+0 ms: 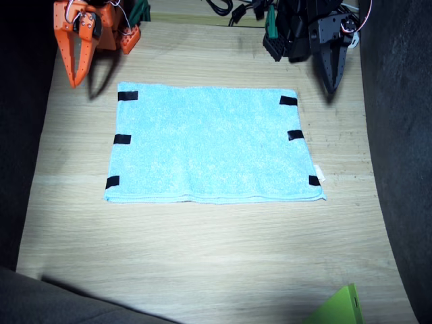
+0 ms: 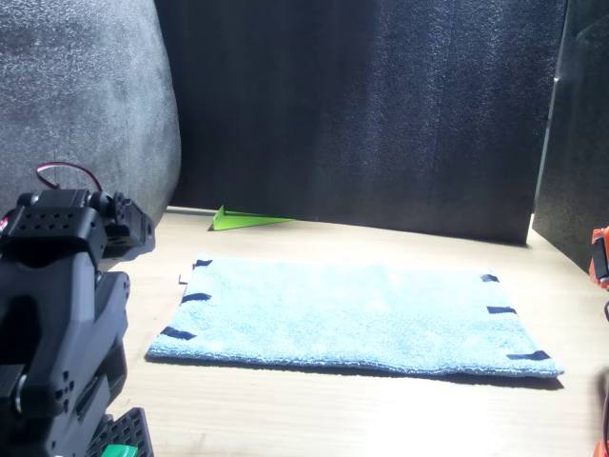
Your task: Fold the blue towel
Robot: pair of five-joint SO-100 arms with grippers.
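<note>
1. Jaws: the right gripper (image 1: 76,67), orange, hangs with its two fingers drawn together to a point and nothing between them. The left gripper (image 1: 332,73), black, also tapers to a closed tip and holds nothing. Both hover over bare wood beyond the towel's far corners, not touching it.

2. The blue towel (image 1: 212,143) lies flat, folded in half, near the middle of the wooden table (image 1: 202,263), its long sides running across the fixed view. Three black tape marks (image 1: 122,139) line the short edge on the right arm's side, and three more line the opposite short edge (image 1: 295,134). A small white tag (image 1: 318,173) sticks out by the near corner on the left arm's side.

3. In the front view the towel (image 2: 357,319) shows flat, with no lifted corner or crease.

4. Outward: the right arm (image 1: 94,27) and left arm (image 1: 310,30) sit drawn back at the far edge. A bright green object (image 1: 341,309) pokes in at the near edge, well apart from the towel. Dark foam panels (image 2: 381,114) wall the table.

5. Step in hand, as I judge it: the very end; the fold is made.

6. Next move probably calls for keeping both arms drawn back, away from the towel.
</note>
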